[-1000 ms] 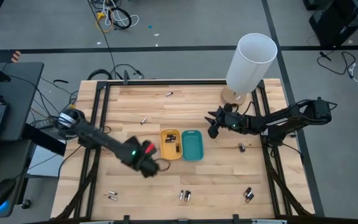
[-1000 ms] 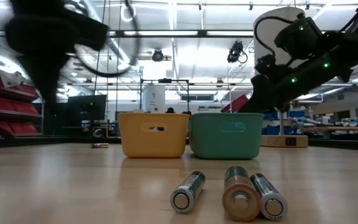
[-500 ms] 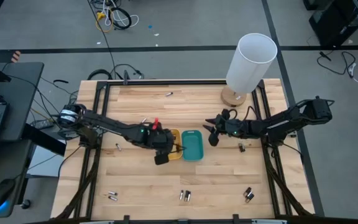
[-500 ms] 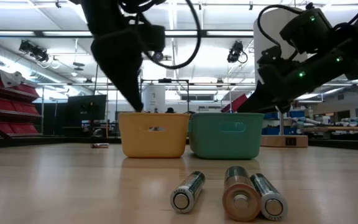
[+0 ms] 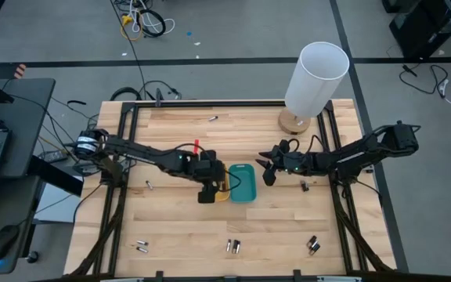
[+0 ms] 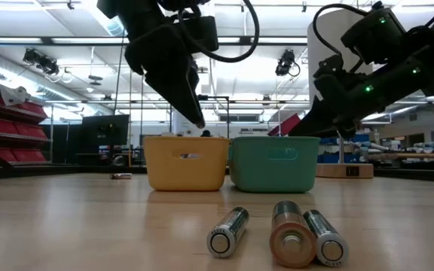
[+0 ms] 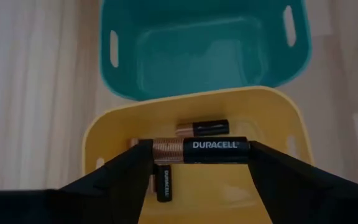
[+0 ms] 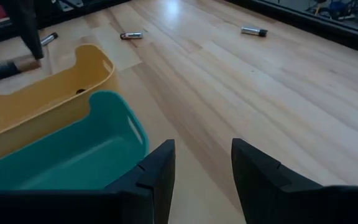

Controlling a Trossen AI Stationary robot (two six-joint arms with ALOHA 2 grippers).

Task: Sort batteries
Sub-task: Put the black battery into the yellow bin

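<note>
Left claw (image 7: 197,163) pinches a battery (image 7: 200,150) over the yellow tray (image 7: 278,115) at mid-frame — right claw (image 8: 201,163) spread, empty, beside the teal tray (image 8: 73,155).

From above, the left gripper (image 5: 207,190) covers most of the yellow tray (image 5: 224,193), so the batteries inside can't be seen there. The scattered batteries (image 5: 233,247) near the table's front edge look tiny there, but the low view shows their size.
</note>
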